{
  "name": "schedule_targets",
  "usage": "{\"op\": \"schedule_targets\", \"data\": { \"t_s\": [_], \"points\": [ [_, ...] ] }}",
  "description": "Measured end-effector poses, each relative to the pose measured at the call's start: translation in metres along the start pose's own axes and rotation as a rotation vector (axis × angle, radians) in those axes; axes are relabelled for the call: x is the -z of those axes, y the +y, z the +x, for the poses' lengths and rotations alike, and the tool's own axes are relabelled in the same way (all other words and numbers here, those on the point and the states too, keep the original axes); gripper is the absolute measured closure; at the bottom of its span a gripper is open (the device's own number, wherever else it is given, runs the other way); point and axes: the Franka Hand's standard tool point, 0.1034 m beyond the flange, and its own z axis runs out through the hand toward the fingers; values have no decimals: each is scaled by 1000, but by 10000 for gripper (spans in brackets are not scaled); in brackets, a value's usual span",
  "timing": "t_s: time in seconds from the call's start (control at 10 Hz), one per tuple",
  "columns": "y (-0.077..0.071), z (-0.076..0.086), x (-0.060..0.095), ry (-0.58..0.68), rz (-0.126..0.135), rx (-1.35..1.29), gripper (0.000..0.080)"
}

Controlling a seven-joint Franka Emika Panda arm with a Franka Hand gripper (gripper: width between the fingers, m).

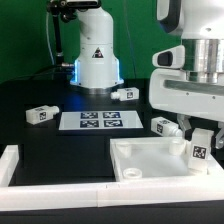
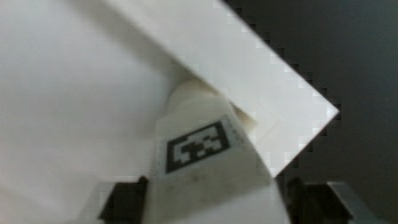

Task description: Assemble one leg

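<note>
Gripper (image 1: 201, 150) sits low at the exterior view's right, over the near right corner of the tabletop (image 1: 150, 160); we see it closing on the leg (image 1: 200, 148), a white blocky peg whose black-and-white tag faces the camera. In the wrist view the same leg (image 2: 205, 150) stands between the two dark fingertips (image 2: 125, 200), its tag turned toward the lens, and its far end lies against the tabletop's raised rim (image 2: 267, 90) close to a corner; whether the tip is seated in a hole we cannot tell, since the leg hides it. We note the tabletop lying flat with rimmed edges up, a round hole showing near its front left corner. Three more legs lie loose on the black table (image 1: 30, 135): a second leg (image 1: 40, 115) at the exterior view's left, a third leg (image 1: 125, 95) near the arm's white base (image 1: 97, 62), and a fourth leg (image 1: 163, 126) just beside the tabletop's back edge. Marker board (image 1: 98, 122) lies flat between them. White rail (image 1: 40, 185) runs along the table's near edge.
</note>
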Motion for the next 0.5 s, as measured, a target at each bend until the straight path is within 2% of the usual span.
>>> {"op": "schedule_targets", "data": {
  "t_s": [0.2,0.5],
  "points": [
    [-8,-12,-1,-13,31,-231,431],
    [-8,-14,-2,-28,32,-407,455]
  ]
}}
